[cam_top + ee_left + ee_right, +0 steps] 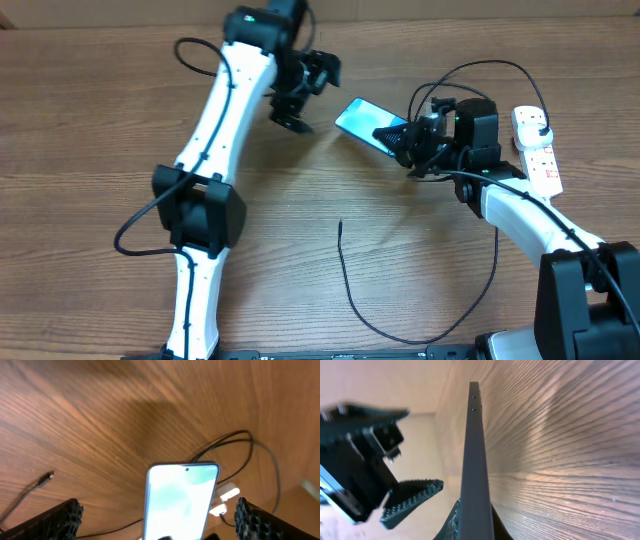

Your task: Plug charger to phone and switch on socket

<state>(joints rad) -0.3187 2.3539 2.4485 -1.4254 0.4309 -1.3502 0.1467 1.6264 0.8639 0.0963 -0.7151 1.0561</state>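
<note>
While the phone (360,118) tilted up off the surface (100,120), blue-teal screen glowing, the right gripper (395,137) was right there at the short end nearest the socket (537,150). The right wrist view caught the phone edge-on, with the right gripper's fingertips showing on both sides of it. Clamped or loose? Clamped. Out from there, the charger (345,280) lay on the surface, its small tip well apart from the phone, the thin black cable curling in a wide loop toward the right arm's base. The socket sat on the far right, past the right gripper. Across from the phone's other end, the left gripper (322,72) hung above the surface, fingers (60,520) spread wide, gripping nothing, with the phone framed between them in the left wrist view.
</note>
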